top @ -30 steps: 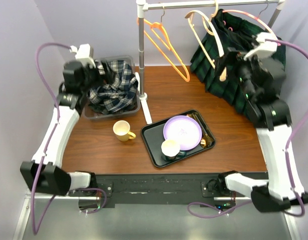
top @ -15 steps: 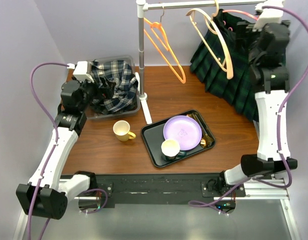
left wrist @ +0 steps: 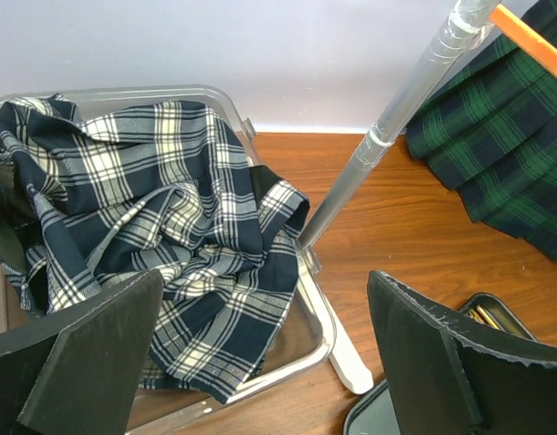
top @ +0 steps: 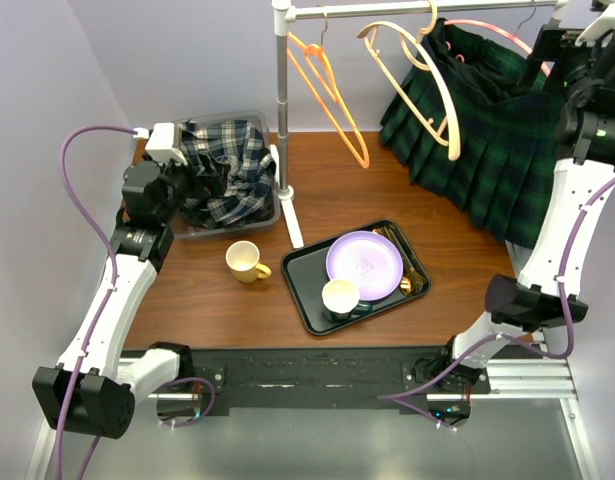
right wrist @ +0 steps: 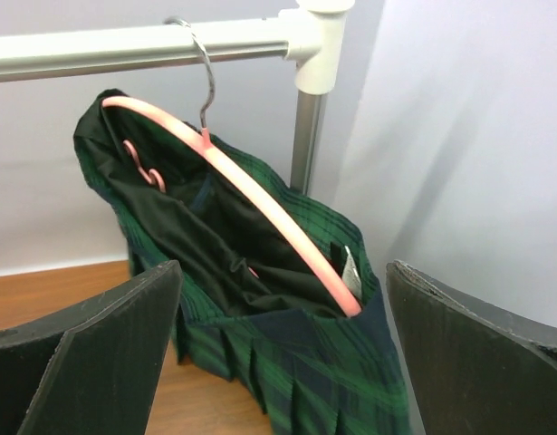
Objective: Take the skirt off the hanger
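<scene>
The skirt hangs on a hanger from the rail at back right. A bin holding cloth sits back left — cup and tray lie nearer, mid-table.

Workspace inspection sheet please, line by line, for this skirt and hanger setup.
Surface: brown wooden table, no spills seen.
Job's things: dark green plaid pleated skirt hangs on pink plastic hanger, hooked on white rail.
Clutter: navy-white checked cloth in clear plastic bin; yellow mug; black tray holding purple plate and cream cup; empty orange hanger; empty beige hanger.
Pincers: left pincer open over the bin; right pincer open facing the skirt, holding nothing.
Cables: purple cables loop off both arms.
Surroundings: pale lilac walls.
</scene>
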Robot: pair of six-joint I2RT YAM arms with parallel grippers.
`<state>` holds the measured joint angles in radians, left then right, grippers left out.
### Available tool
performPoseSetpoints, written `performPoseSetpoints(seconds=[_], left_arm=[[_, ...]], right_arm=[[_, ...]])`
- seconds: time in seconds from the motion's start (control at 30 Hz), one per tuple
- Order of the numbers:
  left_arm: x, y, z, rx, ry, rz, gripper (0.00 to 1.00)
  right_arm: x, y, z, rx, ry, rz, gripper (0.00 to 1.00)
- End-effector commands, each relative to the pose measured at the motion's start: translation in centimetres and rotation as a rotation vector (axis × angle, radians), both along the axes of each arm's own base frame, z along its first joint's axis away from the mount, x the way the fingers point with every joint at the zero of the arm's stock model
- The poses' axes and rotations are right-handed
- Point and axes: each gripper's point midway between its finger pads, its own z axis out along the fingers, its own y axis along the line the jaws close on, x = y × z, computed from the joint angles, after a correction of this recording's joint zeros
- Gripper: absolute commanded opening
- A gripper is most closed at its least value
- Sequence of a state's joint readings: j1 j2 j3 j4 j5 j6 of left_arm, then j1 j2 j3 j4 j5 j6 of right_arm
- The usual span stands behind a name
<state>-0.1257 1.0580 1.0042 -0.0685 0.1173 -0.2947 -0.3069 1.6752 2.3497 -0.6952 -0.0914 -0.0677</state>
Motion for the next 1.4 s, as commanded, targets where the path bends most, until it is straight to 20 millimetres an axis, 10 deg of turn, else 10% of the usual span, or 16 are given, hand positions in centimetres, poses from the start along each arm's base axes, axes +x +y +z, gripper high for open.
performPoseSetpoints(seconds=[0.0,0.6,1.37], left_arm=[[0.1,0.1,1.4,-0.009,-0.057,0.01,1.0],[-0.1,-0.9,1.3,-0.03,-0.05,-0.046,1.0],[-0.2,-1.1,2.2,-0.04,-0.09,-0.053,1.0]], right_arm=[[0.2,-0.9,1.0,0.053,-0.038,0.051,0.99],[4.4,-1.1,-3.7,0.16,0.041,0.239,0.98],[2.9,2.9,-3.7,0.239,0.035,0.345,0.55]])
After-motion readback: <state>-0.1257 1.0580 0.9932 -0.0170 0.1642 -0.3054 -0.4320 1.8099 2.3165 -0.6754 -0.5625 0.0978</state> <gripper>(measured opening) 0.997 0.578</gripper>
